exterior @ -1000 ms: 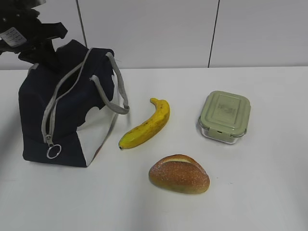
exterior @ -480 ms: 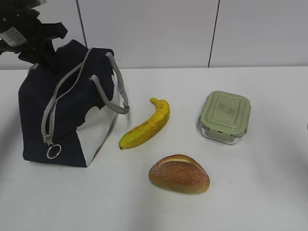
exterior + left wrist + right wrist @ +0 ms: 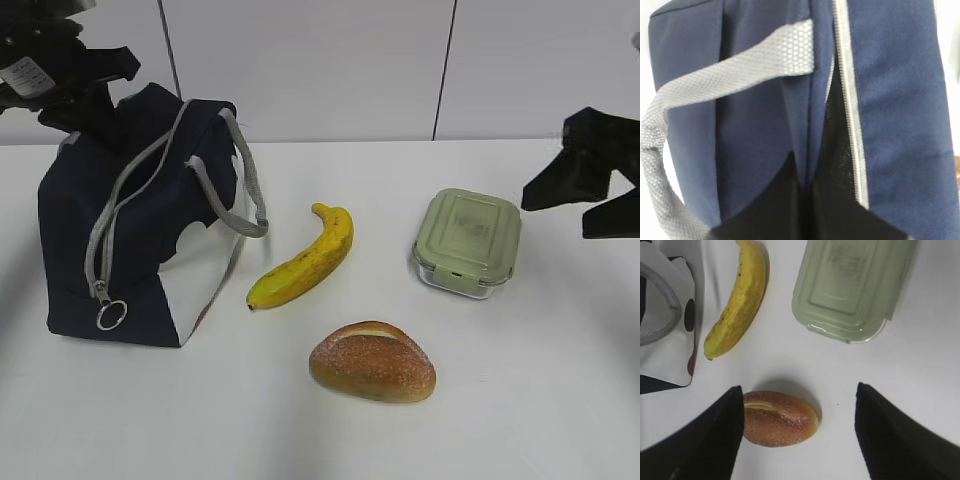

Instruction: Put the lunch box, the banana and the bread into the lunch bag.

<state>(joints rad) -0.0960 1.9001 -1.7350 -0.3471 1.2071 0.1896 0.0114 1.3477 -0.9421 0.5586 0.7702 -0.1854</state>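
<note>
Lunch bag, boxy navy-blue fabric (image 3: 140, 230): stands at the surface's left, zipper parted. 3 items remain outside: sage-lidded glass lunch box (image 3: 468, 243), speckled yellow banana (image 3: 305, 262), golden-brown bread roll (image 3: 372, 361). Newly arrived, right gripper (image 3: 598, 190) hovers beside the lunch box, jaws wide, empty. Left gripper (image 3: 85, 105), jaws closed, pinches the bag's top edge.

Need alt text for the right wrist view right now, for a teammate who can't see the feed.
Looking down past the open right gripper, empty, at a white table: the bread lies between its dark fingers, nearer the left one. Above are the banana and the green-lidded lunch box, with a corner of the lunch bag at left.
</note>
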